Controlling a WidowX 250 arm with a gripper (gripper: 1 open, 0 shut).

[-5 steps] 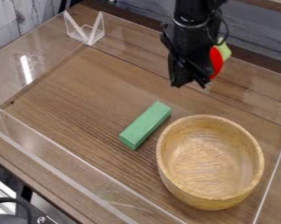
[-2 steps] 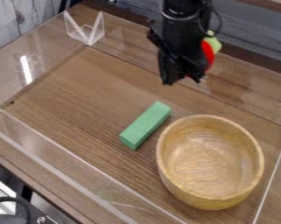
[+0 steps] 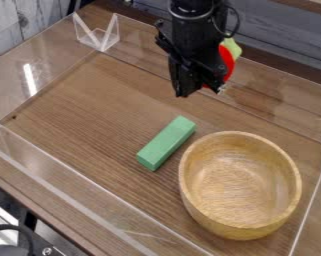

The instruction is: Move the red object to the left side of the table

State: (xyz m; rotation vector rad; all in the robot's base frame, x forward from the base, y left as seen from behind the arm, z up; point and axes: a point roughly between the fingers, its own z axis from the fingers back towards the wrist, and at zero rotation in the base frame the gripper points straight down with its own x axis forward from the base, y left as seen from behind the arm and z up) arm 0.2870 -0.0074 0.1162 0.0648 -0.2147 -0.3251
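The gripper [image 3: 188, 86] was pressed together; whether it pinched anything could not be made out. The red fruit [image 3: 227, 69] was just beside and partly behind it. The green block [image 3: 166, 143] and bowl [image 3: 240, 186] lay on the gripper's near side. Good practice called for confirming contact, then a slow, level traverse toward the table's [image 3: 83, 115] left side, avoiding both.

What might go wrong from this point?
The red object shows only partly behind the gripper, so a poor or slipping grip could go unnoticed. If it did slip, it might roll, being rounded. Swinging low across the table, the arm might also clip the green block in front of it.
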